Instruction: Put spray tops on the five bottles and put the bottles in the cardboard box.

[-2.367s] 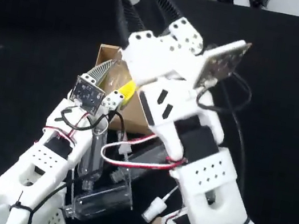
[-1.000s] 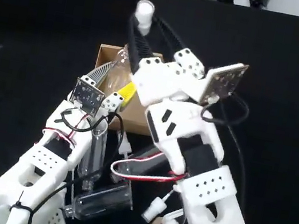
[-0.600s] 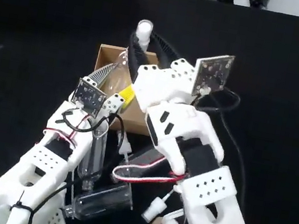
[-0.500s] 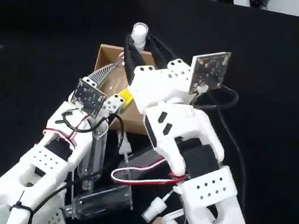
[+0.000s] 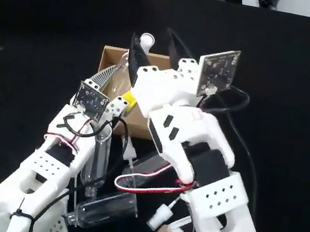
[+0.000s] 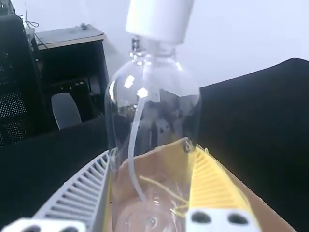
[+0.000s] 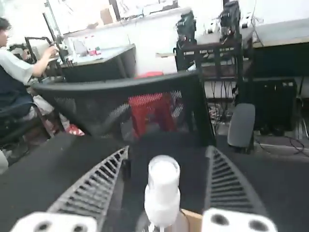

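A clear bottle (image 5: 123, 75) (image 6: 154, 111) stands upright over the open cardboard box (image 5: 110, 57) (image 6: 253, 205). My left gripper (image 5: 122, 81) (image 6: 149, 157) is shut on the bottle's body, one grey and one yellow finger on either side. A white spray top (image 5: 146, 40) (image 6: 159, 19) (image 7: 163, 189) sits on the bottle's neck, its tube hanging down inside. My right gripper (image 5: 152, 36) (image 7: 167, 151) is open above the box, its dark fingers standing apart on both sides of the spray top without touching it.
Another clear bottle (image 5: 97, 163) lies on its side between the arms near the front, beside other clear bottles. A loose white spray top (image 5: 159, 216) lies beside it. The black table stretches wide to the left and right.
My right gripper came down with the spray top, set it on the bottle's neck, then opened and let it go. The left arm held the bottle still.
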`<state>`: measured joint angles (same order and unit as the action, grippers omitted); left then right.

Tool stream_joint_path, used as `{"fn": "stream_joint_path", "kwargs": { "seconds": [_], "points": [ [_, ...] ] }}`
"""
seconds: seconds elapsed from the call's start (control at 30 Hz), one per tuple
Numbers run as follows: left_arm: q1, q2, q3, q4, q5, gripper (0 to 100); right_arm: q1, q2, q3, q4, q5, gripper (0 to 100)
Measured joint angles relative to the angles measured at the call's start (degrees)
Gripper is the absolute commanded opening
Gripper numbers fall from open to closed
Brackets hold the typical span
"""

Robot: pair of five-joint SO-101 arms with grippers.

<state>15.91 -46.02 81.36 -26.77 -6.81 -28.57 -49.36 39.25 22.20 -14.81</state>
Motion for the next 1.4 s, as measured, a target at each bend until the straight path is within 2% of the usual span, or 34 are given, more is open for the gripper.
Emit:
{"fn": "stream_joint_path", "kwargs": {
  "seconds": [0.13,0.23,0.37,0.47,0.57,0.67,0.83,1.0,1.1,1.23,1.3,1.4],
  "points": [
    [0.0,0.0,0.0,0.0,0.0,3,4.6,-3.7,-9.1,10.3,0.0,10.0],
    [0.0,0.0,0.0,0.0,0.0,3,10.5,-6.4,-15.8,20.5,0.0,10.9],
    [-0.7,0.0,0.0,0.0,0.0,3,17.8,-8.1,-17.0,31.5,0.0,10.9],
    [-5.4,0.0,0.0,0.0,0.0,3,23.0,-7.4,-15.9,36.4,1.3,10.9],
    [-12.6,0.0,0.0,0.0,1.2,3,26.9,-7.5,-12.4,38.6,6.8,10.7],
    [-22.1,0.0,0.0,0.0,6.9,3,29.0,-7.5,-5.8,38.7,10.7,10.7],
    [-40.5,0.0,-1.0,0.0,19.7,3,29.3,-7.4,6.7,38.7,12.0,10.7],
    [-54.9,0.2,-6.2,0.0,23.3,3,29.3,-7.4,19.1,30.9,12.1,10.7],
    [-58.9,3.4,-10.5,0.9,22.9,3,28.3,-7.4,26.9,24.0,12.1,10.7],
    [-60.7,14.0,-16.7,2.3,17.7,3,25.2,-7.4,34.5,16.5,12.1,10.7],
    [-62.2,20.0,-17.8,-0.9,16.5,3,24.8,-7.4,37.0,14.2,12.3,10.7],
    [-63.6,28.5,-17.7,-10.4,14.4,3,24.8,-7.4,39.0,11.4,12.3,10.7]
  ]
}}
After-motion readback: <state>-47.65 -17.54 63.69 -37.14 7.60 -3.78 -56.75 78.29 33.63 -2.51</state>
